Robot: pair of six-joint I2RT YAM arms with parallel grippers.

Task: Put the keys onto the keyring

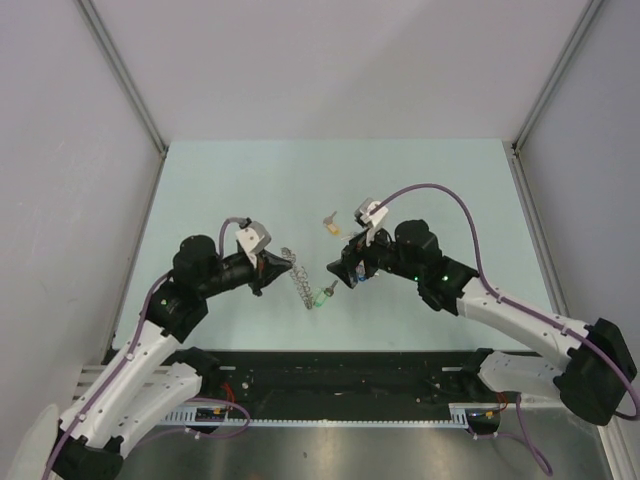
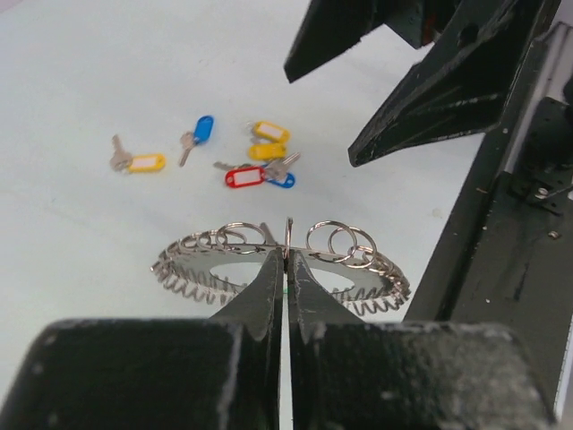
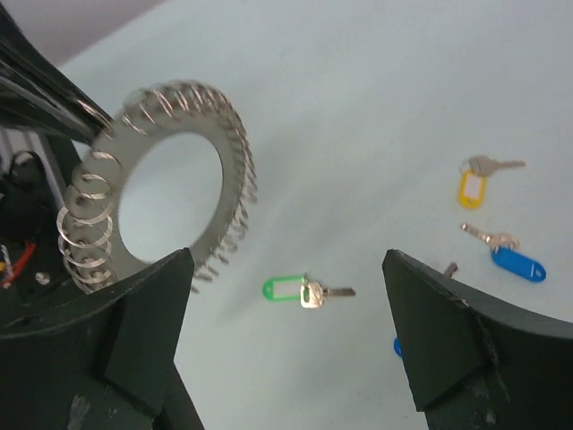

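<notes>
Keyring (image 2: 201,262) pinched by left gripper (image 2: 286,255), right gripper (image 3: 285,262) agape near green key (image 3: 303,292)

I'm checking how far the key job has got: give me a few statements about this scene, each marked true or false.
1. The left gripper is shut on the keyring. True.
2. The right gripper grips the green-tagged key. False: its jaws stand open, and that key lies on the table.
3. A red-tagged key lies on the table. True.
4. Only one key has a yellow tag. False: the left wrist view shows at least two yellow tags.
</notes>
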